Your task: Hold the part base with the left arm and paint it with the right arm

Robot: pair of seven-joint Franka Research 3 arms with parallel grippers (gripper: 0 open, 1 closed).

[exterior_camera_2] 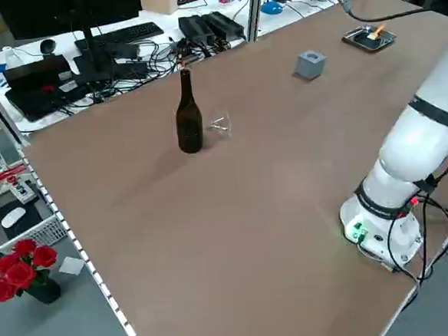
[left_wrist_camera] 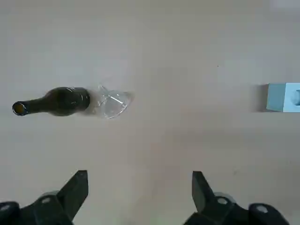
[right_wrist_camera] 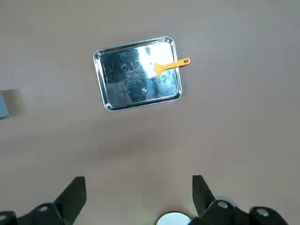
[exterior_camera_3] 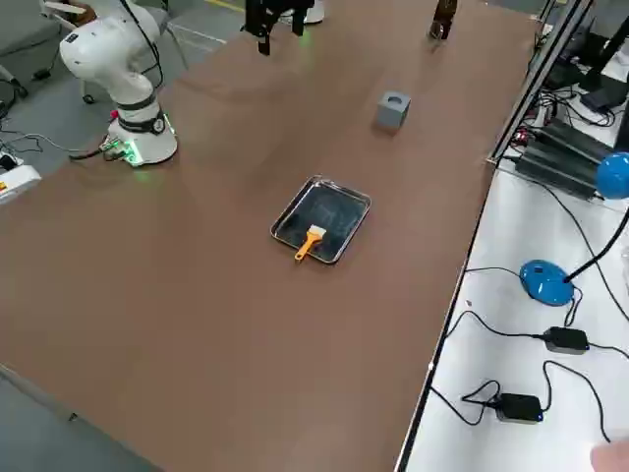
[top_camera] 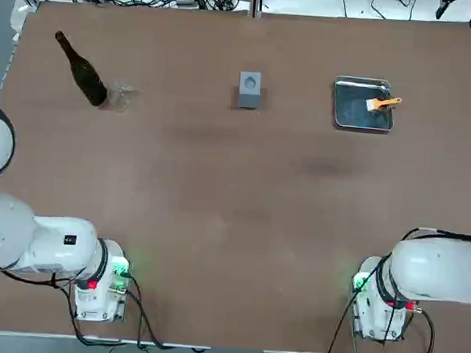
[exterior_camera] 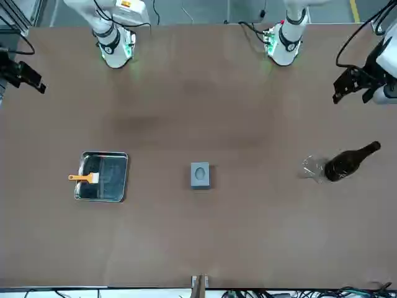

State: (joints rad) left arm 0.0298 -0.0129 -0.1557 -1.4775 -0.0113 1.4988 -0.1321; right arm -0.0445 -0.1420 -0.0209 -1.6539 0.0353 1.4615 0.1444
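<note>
We begin at the robot's own edge of the table [top_camera: 211, 296]. The left gripper [left_wrist_camera: 140, 197] is poised over the near left part, its fingers spread with nothing between them. The right gripper [right_wrist_camera: 140, 199] is likewise spread and unladen, off toward the right edge. Farther out, the part base [top_camera: 249, 90], a grey block with a round hole, stands near the middle of the far edge, well apart from both sets of fingers and touched by neither. Toward the far right corner lies the steel tray [top_camera: 363, 105], the paintbrush [right_wrist_camera: 171, 66] resting in it with its orange handle projecting over the rim. Toward the far left corner lie a dark bottle [top_camera: 82, 71] and, just beside its base, a clear transparent item [left_wrist_camera: 113, 102]. We find no holding and no painting in progress, and judge the work to be at its outset: outstanding are gripping the base with the left, lifting the brush with the right, and the painting itself.
</note>
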